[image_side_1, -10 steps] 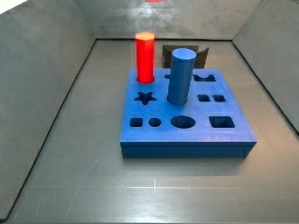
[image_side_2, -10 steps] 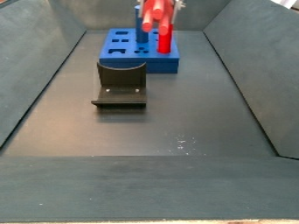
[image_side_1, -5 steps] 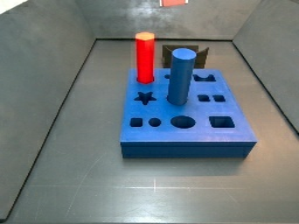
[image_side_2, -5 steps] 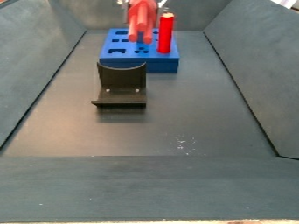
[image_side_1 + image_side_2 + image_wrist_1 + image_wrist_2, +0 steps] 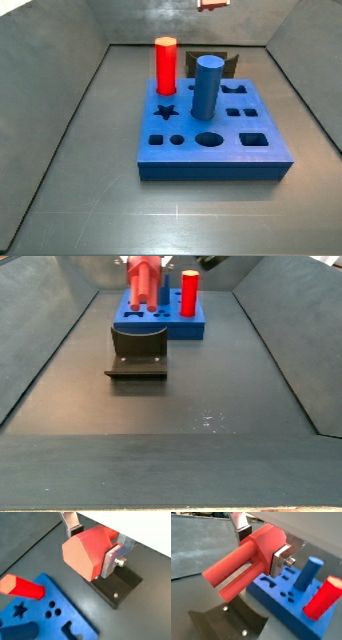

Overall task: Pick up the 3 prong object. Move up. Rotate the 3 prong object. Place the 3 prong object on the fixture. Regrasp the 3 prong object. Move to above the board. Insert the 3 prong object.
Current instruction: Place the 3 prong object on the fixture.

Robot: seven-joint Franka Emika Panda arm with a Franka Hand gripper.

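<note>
Wrist views: tool [image 5: 93, 549] pinching the 3 prong object [image 5: 90, 552] across its body, held in air above fixture [image 5: 119, 587], prob. for set-down and regrasp. Side views: object [image 5: 140, 284] high near board [image 5: 160, 316]; pegs already seated.

Salmon-red 3 prong object [image 5: 241, 562] clamped in hand [image 5: 261, 548], above fixture [image 5: 138, 352].
</note>
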